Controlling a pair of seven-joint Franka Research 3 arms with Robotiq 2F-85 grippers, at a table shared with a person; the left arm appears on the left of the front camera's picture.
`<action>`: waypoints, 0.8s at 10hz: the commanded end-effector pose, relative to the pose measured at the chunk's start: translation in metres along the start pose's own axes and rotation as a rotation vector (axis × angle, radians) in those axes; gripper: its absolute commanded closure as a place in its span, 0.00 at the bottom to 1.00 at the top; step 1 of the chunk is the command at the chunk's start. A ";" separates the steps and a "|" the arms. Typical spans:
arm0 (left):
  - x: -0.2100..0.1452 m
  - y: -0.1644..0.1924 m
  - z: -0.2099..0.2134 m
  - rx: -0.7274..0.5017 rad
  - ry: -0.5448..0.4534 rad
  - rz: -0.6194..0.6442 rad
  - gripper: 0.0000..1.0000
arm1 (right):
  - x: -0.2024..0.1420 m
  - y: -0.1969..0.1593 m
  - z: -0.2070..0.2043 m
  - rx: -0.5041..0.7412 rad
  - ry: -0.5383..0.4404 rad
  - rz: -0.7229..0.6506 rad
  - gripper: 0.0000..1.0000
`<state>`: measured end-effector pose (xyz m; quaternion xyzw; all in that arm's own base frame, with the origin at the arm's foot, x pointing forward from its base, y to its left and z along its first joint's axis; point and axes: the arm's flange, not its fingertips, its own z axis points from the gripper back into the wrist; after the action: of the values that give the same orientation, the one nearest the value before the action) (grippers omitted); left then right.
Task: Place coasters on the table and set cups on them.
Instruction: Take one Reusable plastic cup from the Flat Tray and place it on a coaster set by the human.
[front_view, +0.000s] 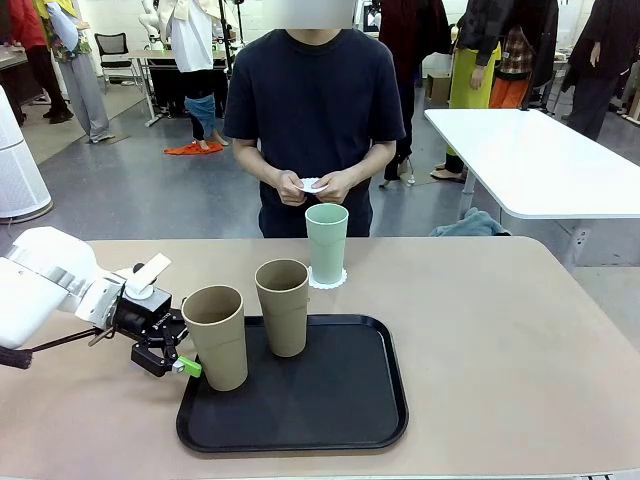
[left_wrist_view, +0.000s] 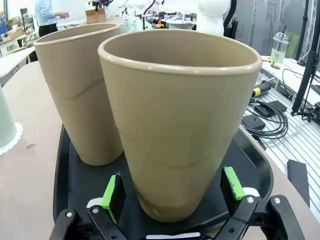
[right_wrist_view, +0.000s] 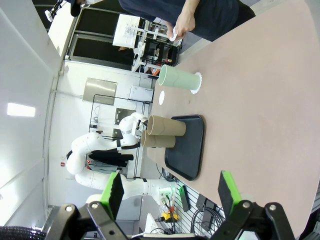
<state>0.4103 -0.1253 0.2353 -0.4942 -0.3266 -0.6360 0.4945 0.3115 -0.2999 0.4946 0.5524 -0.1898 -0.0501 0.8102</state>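
Two tan cups (front_view: 283, 305) stand upright on the black tray (front_view: 330, 410). The nearer tan cup (left_wrist_view: 180, 125) sits straight ahead between the left gripper's (left_wrist_view: 172, 189) spread jaws, low on its wall (not yet clamped). The right gripper (right_wrist_view: 170, 187), jaws apart, hangs well away. The mint cup (front_view: 326, 243) stands on a coaster (front_view: 326, 281).

Grey floor (front_view: 150, 200), white table (front_view: 540, 160) (glossy, right)
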 end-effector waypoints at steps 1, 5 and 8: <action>-0.003 0.005 -0.008 0.014 -0.005 -0.028 0.00 | -0.001 -0.001 0.000 0.008 -0.004 0.000 0.00; -0.004 0.007 -0.011 0.001 -0.013 -0.018 0.00 | -0.001 -0.001 0.000 0.008 -0.004 0.000 0.00; -0.002 0.007 -0.016 -0.009 -0.020 -0.022 0.00 | -0.001 -0.001 0.000 0.008 -0.004 0.000 0.00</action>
<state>0.4109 -0.1336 0.2307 -0.5012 -0.3211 -0.6378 0.4888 0.3115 -0.2999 0.4946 0.5524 -0.1898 -0.0501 0.8102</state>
